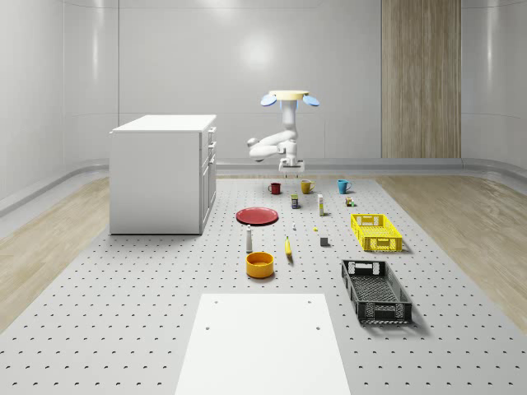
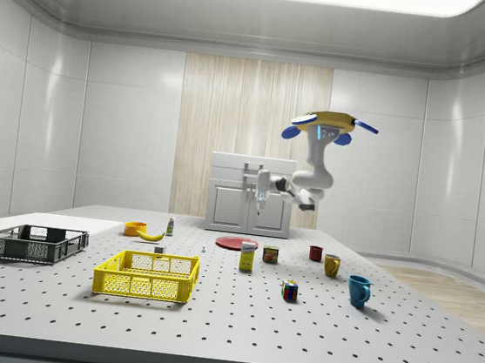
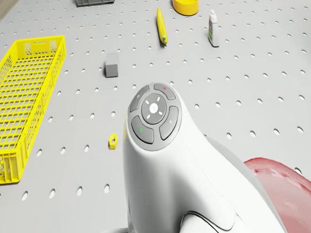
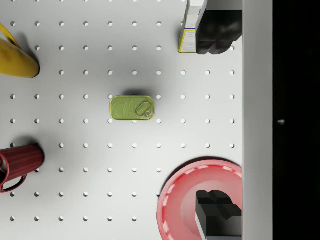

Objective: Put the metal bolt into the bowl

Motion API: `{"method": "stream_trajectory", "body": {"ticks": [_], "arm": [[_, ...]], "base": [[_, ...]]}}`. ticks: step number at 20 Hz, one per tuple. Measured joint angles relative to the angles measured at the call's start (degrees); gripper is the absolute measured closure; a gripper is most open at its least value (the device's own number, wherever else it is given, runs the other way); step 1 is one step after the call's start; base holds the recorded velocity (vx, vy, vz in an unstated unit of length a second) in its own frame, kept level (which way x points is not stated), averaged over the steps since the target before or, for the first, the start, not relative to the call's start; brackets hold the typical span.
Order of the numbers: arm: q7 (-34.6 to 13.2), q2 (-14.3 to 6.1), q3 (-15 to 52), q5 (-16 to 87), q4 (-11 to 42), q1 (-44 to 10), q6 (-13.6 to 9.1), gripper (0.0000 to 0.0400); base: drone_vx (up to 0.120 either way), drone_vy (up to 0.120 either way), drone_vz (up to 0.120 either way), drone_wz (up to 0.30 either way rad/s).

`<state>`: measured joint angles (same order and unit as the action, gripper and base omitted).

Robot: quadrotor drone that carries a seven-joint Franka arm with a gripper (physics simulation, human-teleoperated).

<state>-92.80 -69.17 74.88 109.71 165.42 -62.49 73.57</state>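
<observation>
Drone hovered over the table's far end, near the mugs (image 1: 306, 187). Gripper (image 4: 218, 122) hung above can (image 4: 132, 108) and plate (image 4: 190, 200), jaws wide apart, nothing held. Bolt, prob. the small silvery piece (image 3: 112, 140), lay on bare table betw. plate and yellow crate (image 3: 13, 107), well apart from bowl (image 1: 259, 264). Judged light, rigid, smooth, apt to roll: pinch across its body, low. Bowl and both crates appeared empty.
</observation>
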Motion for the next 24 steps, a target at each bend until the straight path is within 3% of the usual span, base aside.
{"method": "stream_trajectory", "body": {"ticks": [9,14,24], "arm": [[-0.66,-2.30,0.63,-1.15,-0.15,-0.70,2.12,0.0000],[-0.98,-3.49,0.94,-1.74,-0.23,-1.05,3.23,0.0000],[-1.55,-5.72,1.47,-2.80,-0.37,-1.67,5.30,0.0000]], "base": [[0.120,0.000,-0.120,0.000],[0.120,-0.096,-0.112,0.000],[0.120,0.000,-0.016,0.000]]}}
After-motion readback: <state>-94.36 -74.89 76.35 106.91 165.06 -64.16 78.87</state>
